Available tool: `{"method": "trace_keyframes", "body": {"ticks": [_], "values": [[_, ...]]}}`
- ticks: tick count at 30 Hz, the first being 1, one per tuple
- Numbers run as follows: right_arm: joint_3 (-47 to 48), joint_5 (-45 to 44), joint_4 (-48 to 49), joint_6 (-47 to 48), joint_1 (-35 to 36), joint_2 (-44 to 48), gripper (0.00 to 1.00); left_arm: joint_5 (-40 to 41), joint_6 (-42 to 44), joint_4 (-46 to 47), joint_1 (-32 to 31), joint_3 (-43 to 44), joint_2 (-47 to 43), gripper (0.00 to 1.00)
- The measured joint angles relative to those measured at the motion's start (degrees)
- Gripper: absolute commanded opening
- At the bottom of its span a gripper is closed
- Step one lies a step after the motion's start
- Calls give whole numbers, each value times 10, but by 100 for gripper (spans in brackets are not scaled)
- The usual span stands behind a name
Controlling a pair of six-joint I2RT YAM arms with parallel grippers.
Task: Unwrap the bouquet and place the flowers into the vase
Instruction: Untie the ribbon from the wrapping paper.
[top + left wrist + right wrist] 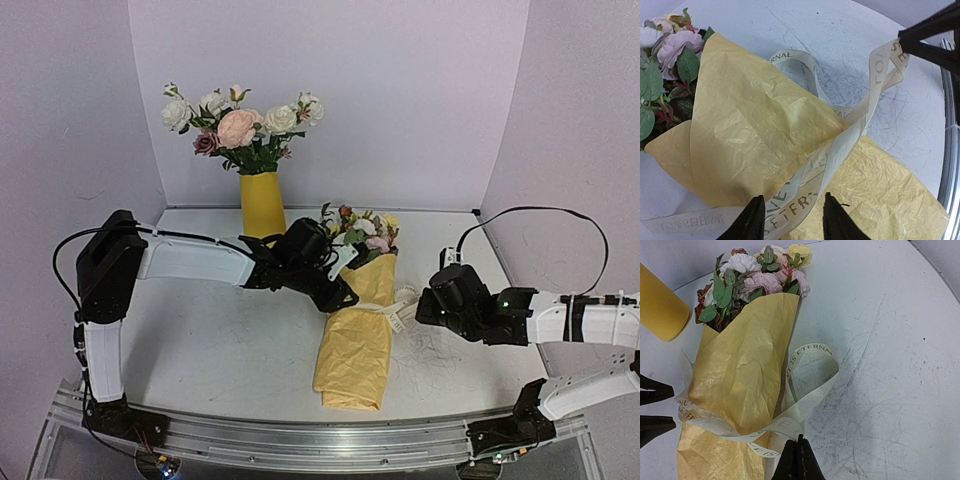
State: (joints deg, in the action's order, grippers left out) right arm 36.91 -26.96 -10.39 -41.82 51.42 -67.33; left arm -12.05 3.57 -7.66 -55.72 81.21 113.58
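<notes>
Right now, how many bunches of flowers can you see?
2. One rose bunch stands in the yellow vase at the back. The wrapped bouquet lies on the table in front of it. None seems hidden.

Scuffed white table (200, 340), wrapped bouquet (355, 340) flat on it, yellow vase (262, 205) upright behind

2 white arms (190, 262), black joints (105, 265), looping black cables (560, 212); perhaps a green LED (506, 297).

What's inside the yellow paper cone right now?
Pink, white and yellow blooms with green leaves poke out of the cone's open end. The stems lower down are covered by paper.
</notes>
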Motion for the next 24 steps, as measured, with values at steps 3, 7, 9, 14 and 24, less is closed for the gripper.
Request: {"method": "trace_keyframes", "body": {"ticks": [3, 7, 9, 14, 24], "values": [[0, 0, 0, 0, 0, 0, 0, -20, 14, -3, 0, 5, 9, 36], [0, 0, 0, 1, 0, 0, 0, -42, 24, -6, 0, 7, 12, 34], [0, 0, 0, 2, 0, 0, 0, -50, 27, -11, 0, 14, 14, 33], [0, 0, 0, 2, 0, 0, 0, -64, 27, -15, 0, 20, 19, 34], [0, 0, 0, 3, 0, 6, 0, -64, 27, -17, 0, 36, 41, 34]]}}
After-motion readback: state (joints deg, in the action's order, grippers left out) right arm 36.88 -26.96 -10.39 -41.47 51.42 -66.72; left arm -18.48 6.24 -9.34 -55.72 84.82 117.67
